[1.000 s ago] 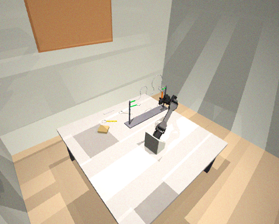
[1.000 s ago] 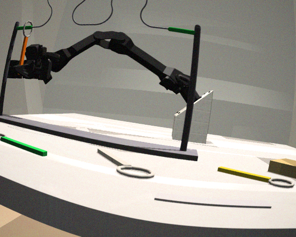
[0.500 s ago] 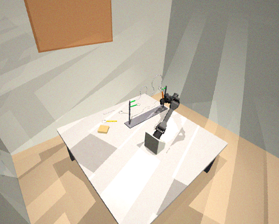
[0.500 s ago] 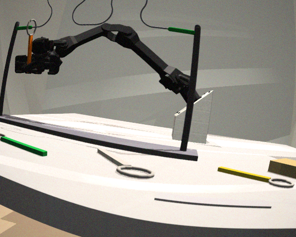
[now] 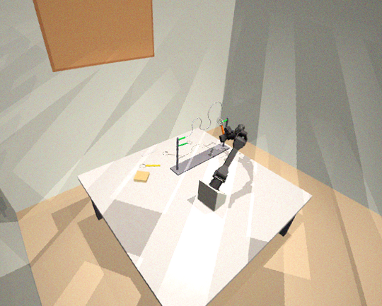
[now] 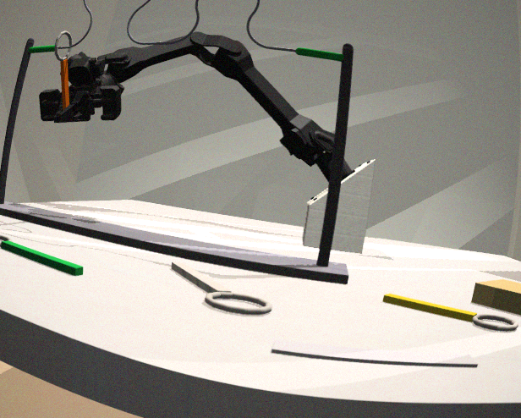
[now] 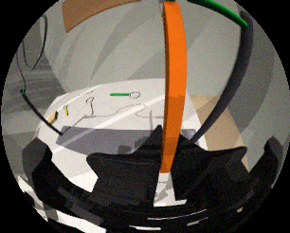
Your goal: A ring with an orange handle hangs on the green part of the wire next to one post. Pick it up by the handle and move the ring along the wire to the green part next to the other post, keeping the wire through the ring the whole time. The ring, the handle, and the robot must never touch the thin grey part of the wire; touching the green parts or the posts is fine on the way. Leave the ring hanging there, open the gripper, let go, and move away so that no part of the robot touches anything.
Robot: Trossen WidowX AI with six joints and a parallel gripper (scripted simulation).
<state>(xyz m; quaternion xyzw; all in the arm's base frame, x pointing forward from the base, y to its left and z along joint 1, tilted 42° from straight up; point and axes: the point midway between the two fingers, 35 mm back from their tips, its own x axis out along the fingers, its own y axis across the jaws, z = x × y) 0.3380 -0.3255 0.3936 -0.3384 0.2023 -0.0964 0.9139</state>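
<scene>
Jaws nearly closed around the orange handle, just beside the far post.

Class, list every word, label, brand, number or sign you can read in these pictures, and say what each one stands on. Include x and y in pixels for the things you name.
There is no readable text in any of the three views.
Orange-brown wall board (image 5: 93, 21): no lettering visible.
Robot arm (image 5: 232, 158) (image 6: 269, 96): no brand or number can be made out.
Pale block under the arm (image 5: 209, 196) (image 6: 348, 217): small dark marks on its top edge, too small to identify.
Yellow-tan block (image 5: 141, 176) (image 6: 496, 295): no label visible.
</scene>
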